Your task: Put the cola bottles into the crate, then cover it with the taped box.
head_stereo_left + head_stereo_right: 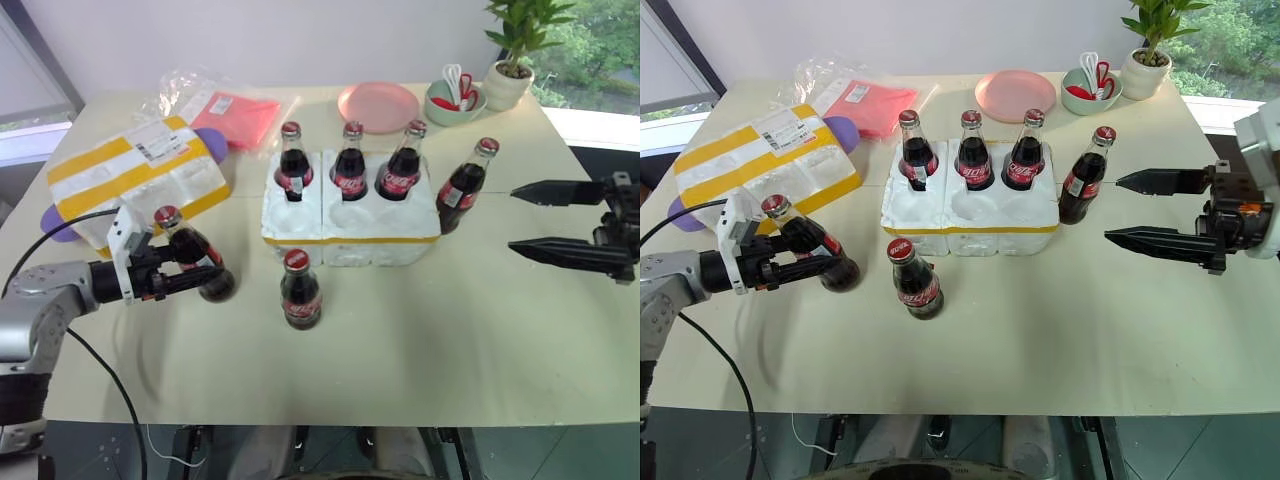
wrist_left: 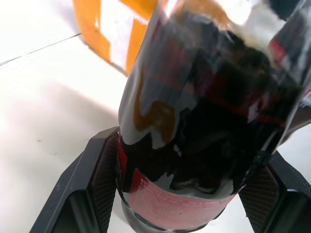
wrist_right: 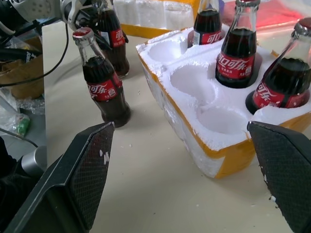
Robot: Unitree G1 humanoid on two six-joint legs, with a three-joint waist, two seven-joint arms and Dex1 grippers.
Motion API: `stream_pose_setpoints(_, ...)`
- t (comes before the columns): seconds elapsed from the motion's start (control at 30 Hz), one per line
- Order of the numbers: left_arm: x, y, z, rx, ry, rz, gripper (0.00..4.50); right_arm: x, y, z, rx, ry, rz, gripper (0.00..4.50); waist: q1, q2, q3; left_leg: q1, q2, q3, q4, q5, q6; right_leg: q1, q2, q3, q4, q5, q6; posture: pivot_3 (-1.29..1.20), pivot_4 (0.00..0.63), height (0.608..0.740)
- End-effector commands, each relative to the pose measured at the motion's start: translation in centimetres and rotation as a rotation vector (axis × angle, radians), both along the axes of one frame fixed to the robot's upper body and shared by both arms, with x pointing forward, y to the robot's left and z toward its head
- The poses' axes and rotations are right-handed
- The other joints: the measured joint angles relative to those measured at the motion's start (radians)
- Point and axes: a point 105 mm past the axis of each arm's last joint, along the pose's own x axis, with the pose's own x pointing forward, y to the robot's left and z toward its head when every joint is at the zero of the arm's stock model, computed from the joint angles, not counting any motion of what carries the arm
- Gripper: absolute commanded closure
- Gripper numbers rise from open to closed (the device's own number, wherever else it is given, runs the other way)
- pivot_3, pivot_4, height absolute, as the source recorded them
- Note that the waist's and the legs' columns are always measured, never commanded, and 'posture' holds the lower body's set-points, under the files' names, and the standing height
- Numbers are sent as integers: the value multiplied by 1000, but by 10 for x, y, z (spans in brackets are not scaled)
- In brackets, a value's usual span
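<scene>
A: Where do the cola bottles stand?

B: Three sit in the back wells of the crate (image 1: pixel 350 225), at the middle of the frame: one (image 1: pixel 292 160), a second (image 1: pixel 350 162) and a third (image 1: pixel 401 162); the three front wells are bare; a fourth bottle (image 1: pixel 465 186) stands on the desk (image 1: pixel 450 330) just beside the crate's right end; a fifth (image 1: pixel 300 290) stands upright on the desk just in front of the crate.

A: And the sixth?

B: The sixth bottle (image 1: pixel 190 262) is at the left of the frame, tilted, its red cap toward the upper left; the left claw (image 1: pixel 205 280) has its two black fingers on either side of the bottle's lower body, grasping it; in the left wrist view the pads (image 2: pixel 104 184) press against the glass by the red label.

A: The other claw?

B: The right claw (image 1: pixel 1130 212) hangs at the right edge, released, its fingers spread wide and pointing toward the crate, touching nothing.

A: The taped box?

B: The taped box (image 1: pixel 140 180) lies at the upper left, behind the left claw, well apart from the crate.
</scene>
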Motion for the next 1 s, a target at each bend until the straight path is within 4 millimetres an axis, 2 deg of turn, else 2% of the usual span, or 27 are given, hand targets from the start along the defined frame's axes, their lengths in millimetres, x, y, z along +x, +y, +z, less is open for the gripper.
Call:
stream_pose_setpoints(0.03,-4,-9,62,-53,-146,-93,1733,-3,3,4,-19,-46,8,0,0,-3,2,0,0,0,1,0,0,0,0,0,1,0,0,0,150,740)
stream_pose_setpoints(0.2,5,-28,115,-108,-221,-224,1733,-1,1,-5,-14,-42,-26,0,-1,-5,3,0,0,0,3,0,0,1,1,-1,1,0,0,0,150,740)
stream_pose_setpoints(0.27,11,-36,130,-137,-242,-263,1733,-1,1,-8,-7,-43,-38,0,-1,-5,3,0,-1,0,3,0,0,1,1,-1,2,1,2,0,150,740)
stream_pose_setpoints(0.3,19,-46,137,-148,-260,-294,1733,-1,0,-10,-3,-45,-52,0,-1,-5,3,0,-1,0,3,0,0,1,1,-1,2,1,2,0,150,740)
stream_pose_setpoints(0.37,29,-60,143,-146,-283,-336,1733,-1,1,-13,1,-50,-68,0,1,-6,3,1,-1,0,3,1,-2,2,2,-1,3,1,2,0,150,740)
stream_pose_setpoints(0.5,53,-85,125,-104,-276,-393,1733,-5,1,-17,12,-56,-101,0,-1,-6,3,1,-2,0,4,2,-3,2,1,-1,3,2,3,0,150,740)
stream_pose_setpoints(0.63,66,-96,101,-22,-258,-424,1733,-10,0,-20,16,-57,-133,0,-6,-7,3,0,-2,0,4,3,-3,2,1,-1,3,2,2,0,150,740)
stream_pose_setpoints(0.83,72,-98,79,57,-268,-445,1733,-14,-2,-24,20,-54,-163,0,-2,-8,4,0,-1,0,5,2,-3,2,0,-1,3,2,2,0,150,740)
stream_pose_setpoints(1.0,74,-109,61,57,-269,-434,1733,-10,1,-27,27,-53,-167,0,-1,-7,4,0,-1,0,9,0,1,3,0,-1,4,2,3,0,150,740)
